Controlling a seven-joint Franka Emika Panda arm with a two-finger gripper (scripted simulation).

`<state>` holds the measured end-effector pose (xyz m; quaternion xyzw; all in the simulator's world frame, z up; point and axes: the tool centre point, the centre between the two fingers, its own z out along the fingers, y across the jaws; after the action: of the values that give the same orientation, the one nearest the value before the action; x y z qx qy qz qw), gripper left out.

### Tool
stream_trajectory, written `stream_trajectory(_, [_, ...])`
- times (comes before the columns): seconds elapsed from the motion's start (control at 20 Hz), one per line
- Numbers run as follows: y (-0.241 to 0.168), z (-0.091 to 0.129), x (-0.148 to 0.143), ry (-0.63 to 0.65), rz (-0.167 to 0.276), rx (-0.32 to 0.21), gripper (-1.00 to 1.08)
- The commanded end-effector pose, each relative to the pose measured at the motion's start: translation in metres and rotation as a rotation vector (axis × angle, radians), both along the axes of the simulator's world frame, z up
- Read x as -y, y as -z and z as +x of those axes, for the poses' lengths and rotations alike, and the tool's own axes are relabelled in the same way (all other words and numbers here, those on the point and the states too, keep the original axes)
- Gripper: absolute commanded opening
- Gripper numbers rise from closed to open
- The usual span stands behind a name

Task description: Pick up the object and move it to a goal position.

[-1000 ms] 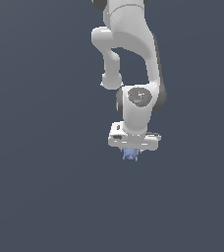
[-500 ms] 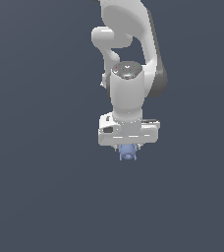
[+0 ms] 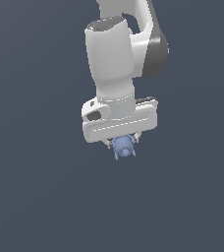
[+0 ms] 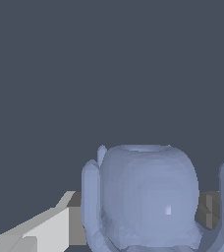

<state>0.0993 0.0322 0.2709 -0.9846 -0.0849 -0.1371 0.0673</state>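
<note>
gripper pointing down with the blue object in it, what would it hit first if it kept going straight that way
Nothing shows in that line. The gripper has its jaws shut on the blue object, and below it both views show only plain dark grey background. Depth is unclear, so a surface further on cannot be ruled out.

Fingers [image 3: 107, 143] clamped, wrist downward

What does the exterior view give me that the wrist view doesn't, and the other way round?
Only the exterior view shows the arm and the whole white gripper, with the object hanging just below it. Only the wrist view shows both fingers beside the object, and its stubby protrusions up close. Both show the blue object against a plain dark background.
</note>
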Motion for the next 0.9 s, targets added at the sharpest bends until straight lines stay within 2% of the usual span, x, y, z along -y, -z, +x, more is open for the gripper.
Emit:
stream_trajectory(0.0, [-0.024, 0.007, 0.006, -0.041, 0.011, 0.029, -1.00])
stream_trajectory(0.5, [-0.118, 0.031, 0.031, -0.200, 0.057, 0.139, -1.00])
stream_trajectory(0.85, [-0.165, 0.041, 0.043, -0.278, 0.081, 0.192, -1.00])
